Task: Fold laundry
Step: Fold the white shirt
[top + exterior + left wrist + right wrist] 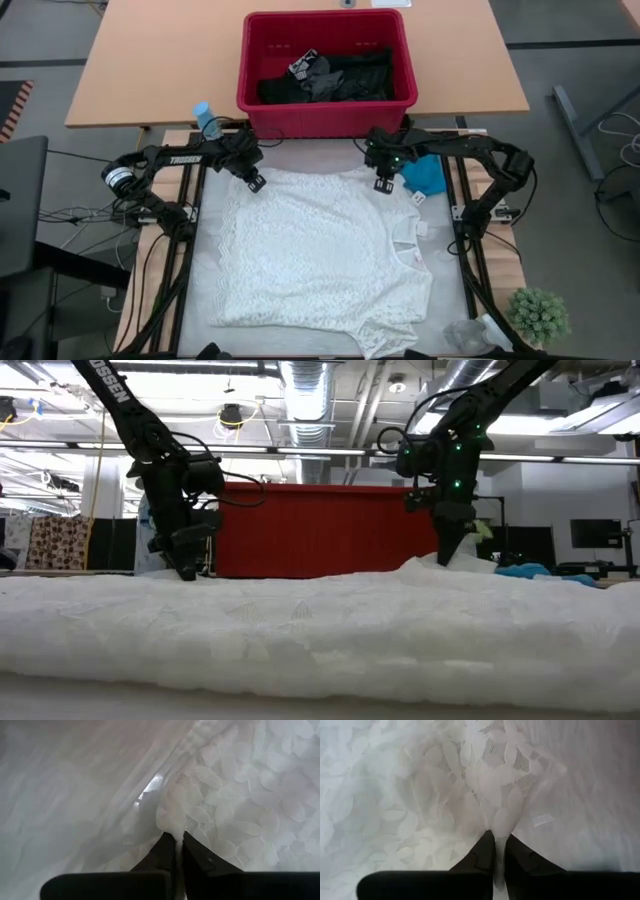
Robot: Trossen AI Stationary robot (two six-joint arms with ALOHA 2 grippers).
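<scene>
White lacy top (pixel 320 255) lies lengthwise (neckline right).

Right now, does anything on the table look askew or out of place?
Little stands out. The white top lies spread flat, each gripper, left and right, pinching a far corner. The teal garment sits bunched beside the right gripper, at the top's edge. Dark clothes are heaped in the red basket.
</scene>
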